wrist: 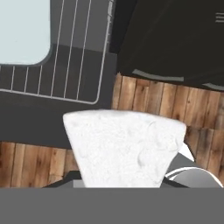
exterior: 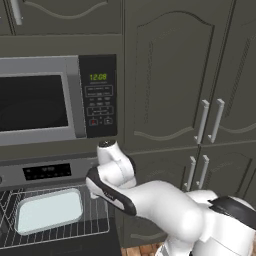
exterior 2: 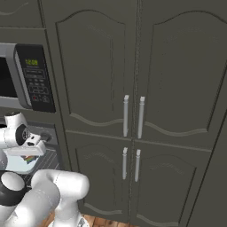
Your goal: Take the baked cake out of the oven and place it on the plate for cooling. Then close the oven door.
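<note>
The cake [exterior: 49, 210] is in the gripper, beside the pulled-out rack [exterior: 97, 220], lower left. You should carry it to the plate; the gripper is closed on it.

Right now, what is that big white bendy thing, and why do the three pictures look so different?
The white bendy thing is a robot arm in a pretend, computer-drawn kitchen. Two pictures come from cameras riding behind the arm, one to its left and one to its right. The third comes from a camera on its hand, looking straight down.

The left picture shows a microwave. Below it is the oven, with its wire rack pulled out. A pale tray lies on that rack.

The hand picture shows a corner of the tray, the open oven door and the wooden floor.

The gripper hangs beside the oven. It is closed and holding the cake.
</note>
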You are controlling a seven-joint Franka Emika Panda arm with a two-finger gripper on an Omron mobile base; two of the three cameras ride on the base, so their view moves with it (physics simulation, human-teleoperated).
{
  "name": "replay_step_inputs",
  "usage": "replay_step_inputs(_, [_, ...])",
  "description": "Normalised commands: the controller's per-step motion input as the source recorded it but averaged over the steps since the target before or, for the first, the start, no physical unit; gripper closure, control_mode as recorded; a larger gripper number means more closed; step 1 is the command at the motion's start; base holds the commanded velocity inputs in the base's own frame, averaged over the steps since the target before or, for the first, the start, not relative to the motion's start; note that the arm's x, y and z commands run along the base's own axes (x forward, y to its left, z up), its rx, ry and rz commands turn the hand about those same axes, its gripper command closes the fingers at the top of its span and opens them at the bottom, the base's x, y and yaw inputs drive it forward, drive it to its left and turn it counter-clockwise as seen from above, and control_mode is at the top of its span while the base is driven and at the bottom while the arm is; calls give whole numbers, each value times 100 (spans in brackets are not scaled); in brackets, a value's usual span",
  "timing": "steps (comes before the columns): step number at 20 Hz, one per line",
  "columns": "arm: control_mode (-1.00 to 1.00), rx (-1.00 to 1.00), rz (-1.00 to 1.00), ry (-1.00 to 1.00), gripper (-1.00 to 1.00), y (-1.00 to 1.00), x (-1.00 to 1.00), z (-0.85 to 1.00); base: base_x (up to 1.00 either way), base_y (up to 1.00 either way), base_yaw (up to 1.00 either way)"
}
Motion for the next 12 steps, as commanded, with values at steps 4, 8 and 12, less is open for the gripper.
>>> replay_step_inputs(4, [-100,5,-1,0,100,-40,-2,10,0,0,0])
replay_step_inputs(8, [-100,5,-2,0,100,-43,-8,13,0,0,0])
replay_step_inputs(12, [-100,3,-3,0,100,-38,-8,10,0,0,0])
